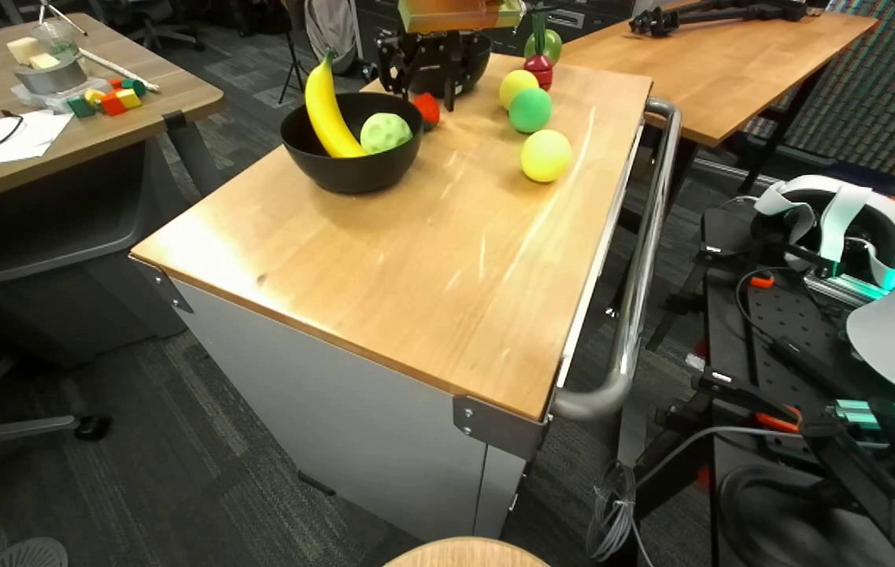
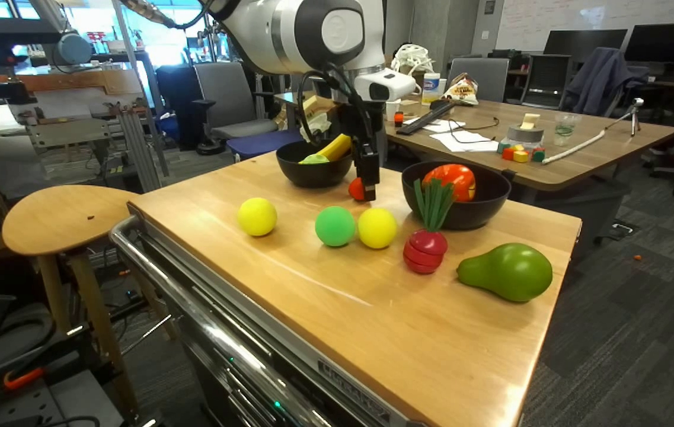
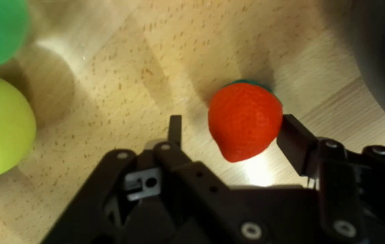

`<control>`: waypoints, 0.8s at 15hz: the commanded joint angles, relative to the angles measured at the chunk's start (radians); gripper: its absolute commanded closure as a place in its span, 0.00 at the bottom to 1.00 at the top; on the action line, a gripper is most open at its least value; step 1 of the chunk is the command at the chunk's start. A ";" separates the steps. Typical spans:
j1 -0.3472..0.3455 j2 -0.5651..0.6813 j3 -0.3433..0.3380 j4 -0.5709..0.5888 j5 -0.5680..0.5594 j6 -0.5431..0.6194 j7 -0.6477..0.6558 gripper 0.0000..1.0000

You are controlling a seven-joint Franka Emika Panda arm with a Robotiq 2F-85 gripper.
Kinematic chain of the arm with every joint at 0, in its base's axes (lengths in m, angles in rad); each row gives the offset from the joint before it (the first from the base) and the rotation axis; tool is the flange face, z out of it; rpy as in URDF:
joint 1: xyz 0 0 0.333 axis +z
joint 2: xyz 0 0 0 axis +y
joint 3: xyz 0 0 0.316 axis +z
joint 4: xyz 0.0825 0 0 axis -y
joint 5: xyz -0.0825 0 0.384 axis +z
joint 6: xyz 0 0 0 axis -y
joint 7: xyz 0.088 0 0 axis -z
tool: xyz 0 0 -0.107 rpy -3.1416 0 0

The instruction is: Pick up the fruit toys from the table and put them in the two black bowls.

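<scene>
- Bar (image 1: 649,236), grey metal, runs along one long edge of table (image 1: 384,260).
- Green pear (image 2: 508,273), lying on its side nr a short edge.
- Red toy (image 2: 424,252) w/ green leafy top, upright just beside pear.
- Green round toy (image 2: 335,226) & yellow round toy (image 2: 377,228), side by side, in from bar edge; can't tell if touching.
- 2nd yellow round toy (image 2: 257,217), nr bar edge.
- Black bowl (image 2: 461,214) nr long edge opp. bar, w/ red-orange apple (image 2: 454,179) in it.
- Strawberry toy (image 3: 245,118), red, on table btwn round pair & banana's bowl.
- Gripper (image 3: 229,123) around it, fingers spread either side: gap on one side, other finger at or just beside the fruit, can't tell if touching.
- 2nd black bowl (image 1: 353,177), nr same long edge, w/ banana (image 1: 331,114) leaning up past rim & lt-green bumpy fruit (image 1: 386,132) next to it.
- Wooden desk (image 2: 594,151) past that edge, w/ papers (image 1: 26,142) & coloured blocks (image 2: 520,155) on top.
- Whiteboard (image 2: 562,18) on wall behind.
</scene>
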 commanded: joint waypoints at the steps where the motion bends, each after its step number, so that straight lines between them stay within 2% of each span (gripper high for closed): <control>1: 0.011 0.040 -0.012 0.081 0.054 -0.073 0.028 0.58; 3: 0.002 0.038 -0.010 0.104 0.083 -0.114 0.031 0.74; 5: -0.008 0.007 -0.019 0.118 0.093 -0.130 0.020 0.75; 8: -0.005 -0.017 -0.081 0.170 0.025 -0.079 0.053 0.75; 12: -0.016 0.014 -0.152 0.254 -0.030 -0.067 0.132 0.75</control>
